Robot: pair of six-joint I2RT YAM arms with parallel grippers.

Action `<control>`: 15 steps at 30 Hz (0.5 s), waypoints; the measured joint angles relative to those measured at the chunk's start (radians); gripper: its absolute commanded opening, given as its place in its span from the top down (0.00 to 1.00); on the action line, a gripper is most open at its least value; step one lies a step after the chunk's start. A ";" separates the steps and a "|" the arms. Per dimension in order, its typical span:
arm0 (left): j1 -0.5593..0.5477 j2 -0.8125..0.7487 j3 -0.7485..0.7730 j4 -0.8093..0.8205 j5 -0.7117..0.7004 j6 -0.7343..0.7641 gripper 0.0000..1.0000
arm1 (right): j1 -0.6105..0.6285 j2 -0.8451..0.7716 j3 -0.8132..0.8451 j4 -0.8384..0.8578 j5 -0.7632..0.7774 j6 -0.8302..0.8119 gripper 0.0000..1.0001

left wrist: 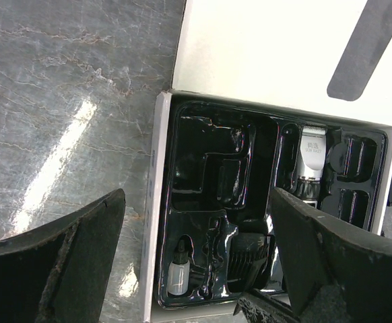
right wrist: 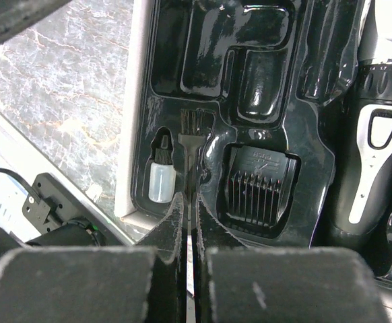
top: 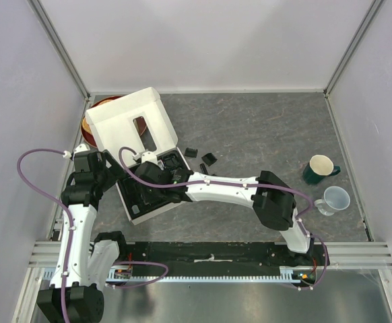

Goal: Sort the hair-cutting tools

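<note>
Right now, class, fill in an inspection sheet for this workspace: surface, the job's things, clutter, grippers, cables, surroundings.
Surface: grey marbled table; no spills seen.
Job's things: clipper and one comb guard lie in the black tray of the open white box; small brush is held above it. A few loose guards lie on the table beside it. No cord seen.
Clutter: small bottle in the tray; green mug, clear cup; reddish bowl behind the box.
Grippers: left gripper open above the tray; right gripper shut on the brush handle.
Cables: purple cables loop along both arms.
Surroundings: pale walls on three sides.
</note>
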 measured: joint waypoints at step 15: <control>0.000 0.000 0.000 -0.016 -0.003 0.000 0.07 | 0.034 0.073 0.035 -0.016 0.027 0.018 1.00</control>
